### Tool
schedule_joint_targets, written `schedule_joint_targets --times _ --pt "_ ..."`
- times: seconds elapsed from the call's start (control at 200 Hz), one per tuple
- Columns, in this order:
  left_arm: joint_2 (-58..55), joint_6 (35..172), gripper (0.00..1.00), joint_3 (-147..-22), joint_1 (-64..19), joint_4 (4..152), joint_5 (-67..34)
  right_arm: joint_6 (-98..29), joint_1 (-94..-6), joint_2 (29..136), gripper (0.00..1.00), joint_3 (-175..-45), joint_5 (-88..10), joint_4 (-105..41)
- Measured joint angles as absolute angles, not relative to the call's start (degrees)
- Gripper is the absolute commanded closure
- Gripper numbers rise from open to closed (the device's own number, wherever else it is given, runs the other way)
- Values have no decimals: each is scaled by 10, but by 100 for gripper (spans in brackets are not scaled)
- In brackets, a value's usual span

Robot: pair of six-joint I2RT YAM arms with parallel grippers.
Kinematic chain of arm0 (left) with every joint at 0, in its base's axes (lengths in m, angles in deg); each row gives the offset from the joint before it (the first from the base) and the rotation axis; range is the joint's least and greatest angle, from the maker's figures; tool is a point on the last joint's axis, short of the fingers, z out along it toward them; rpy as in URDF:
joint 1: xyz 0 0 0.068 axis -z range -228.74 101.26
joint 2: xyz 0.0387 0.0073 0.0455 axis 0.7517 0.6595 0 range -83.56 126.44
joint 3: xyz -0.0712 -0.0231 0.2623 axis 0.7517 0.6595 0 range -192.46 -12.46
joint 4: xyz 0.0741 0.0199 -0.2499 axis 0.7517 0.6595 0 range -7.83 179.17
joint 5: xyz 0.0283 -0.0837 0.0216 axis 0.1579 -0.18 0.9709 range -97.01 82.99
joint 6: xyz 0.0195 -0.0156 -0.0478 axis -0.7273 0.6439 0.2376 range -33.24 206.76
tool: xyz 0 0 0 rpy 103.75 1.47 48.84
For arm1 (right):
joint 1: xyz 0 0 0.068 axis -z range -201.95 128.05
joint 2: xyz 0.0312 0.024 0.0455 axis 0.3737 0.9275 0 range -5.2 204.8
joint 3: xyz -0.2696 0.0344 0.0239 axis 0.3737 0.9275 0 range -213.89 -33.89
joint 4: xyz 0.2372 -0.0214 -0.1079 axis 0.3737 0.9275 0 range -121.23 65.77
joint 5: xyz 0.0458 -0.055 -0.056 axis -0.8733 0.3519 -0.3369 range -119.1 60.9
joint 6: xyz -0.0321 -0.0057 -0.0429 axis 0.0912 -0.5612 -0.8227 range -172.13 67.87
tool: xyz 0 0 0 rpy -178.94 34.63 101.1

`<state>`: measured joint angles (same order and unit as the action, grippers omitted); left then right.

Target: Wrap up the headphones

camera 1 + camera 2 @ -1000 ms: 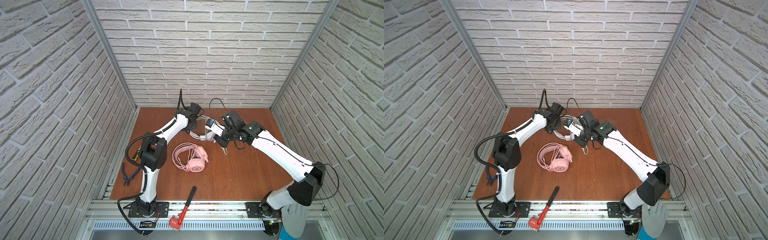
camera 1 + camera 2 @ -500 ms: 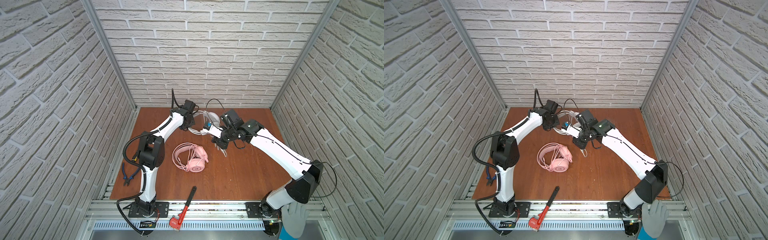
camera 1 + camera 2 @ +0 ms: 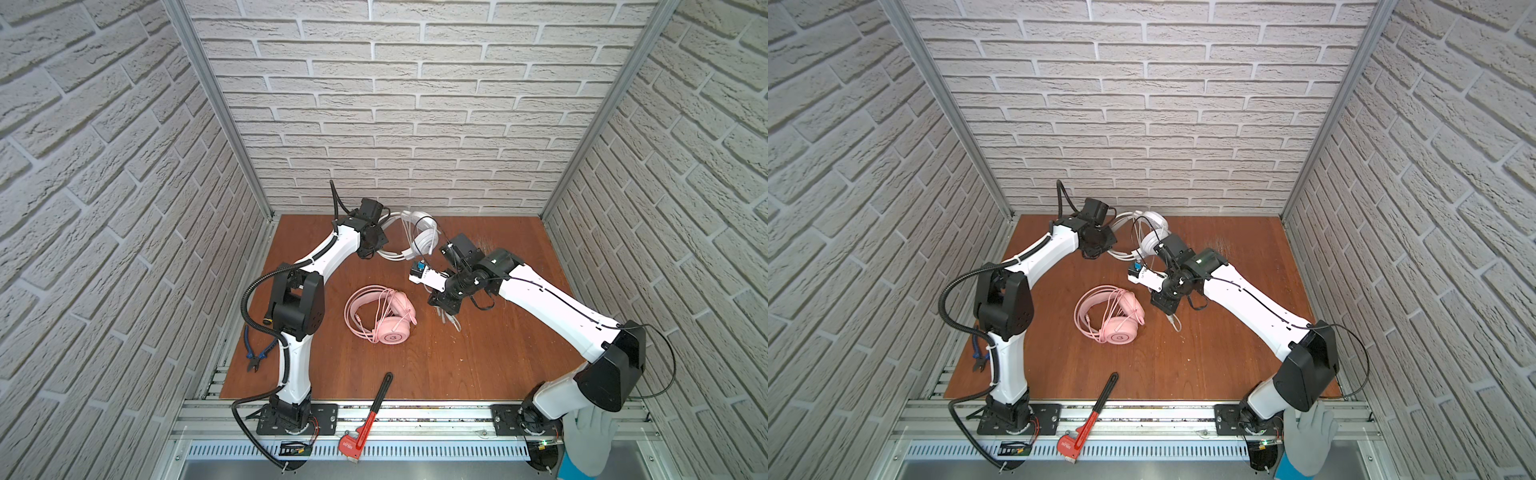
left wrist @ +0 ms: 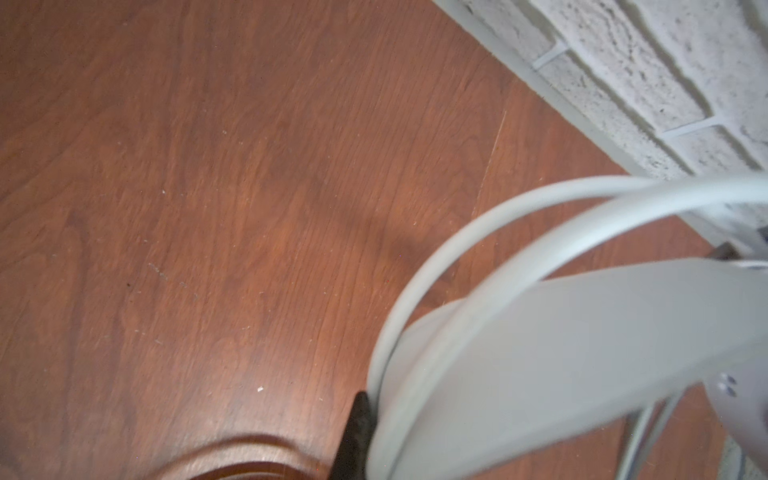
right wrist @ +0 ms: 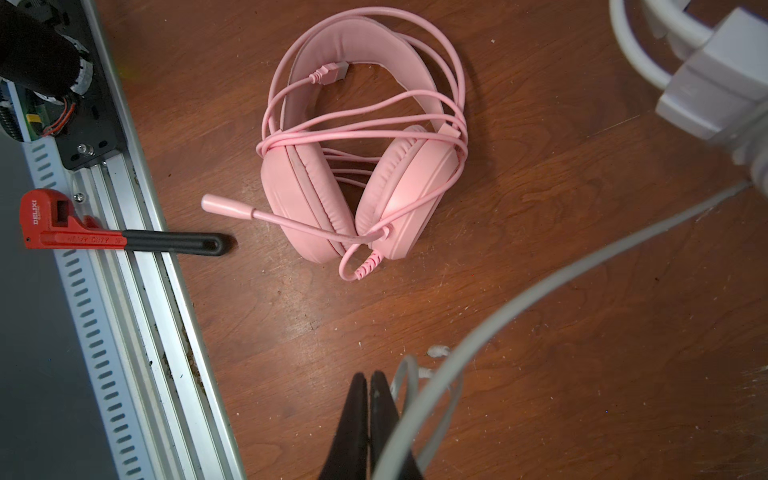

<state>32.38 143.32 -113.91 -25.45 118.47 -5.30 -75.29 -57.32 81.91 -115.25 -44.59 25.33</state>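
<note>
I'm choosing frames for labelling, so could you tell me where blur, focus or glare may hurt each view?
Left wrist: white headset close to the lens, smeared soft; table grain clearer. Right wrist: pink headset and wrench sharp, white cable in front out of focus, pale glare on the table. Both top views: sharp, evenly lit, soft shadows.

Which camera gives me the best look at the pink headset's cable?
Right wrist: the pink headset sits close and unobstructed, cable loops and plug clear. Both top views show it small; left wrist misses it.
</note>
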Motion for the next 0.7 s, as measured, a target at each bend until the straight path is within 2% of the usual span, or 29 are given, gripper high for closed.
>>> schedule_joint_targets --times 0.46,0.7 --pt "305 1437 100 -1120 -258 1175 -52 -750 -577 810 95 -1152 -488 254" --pt "328 1401 100 -1126 -244 1217 -36 -751 -577 805 95 -1201 -484 254"
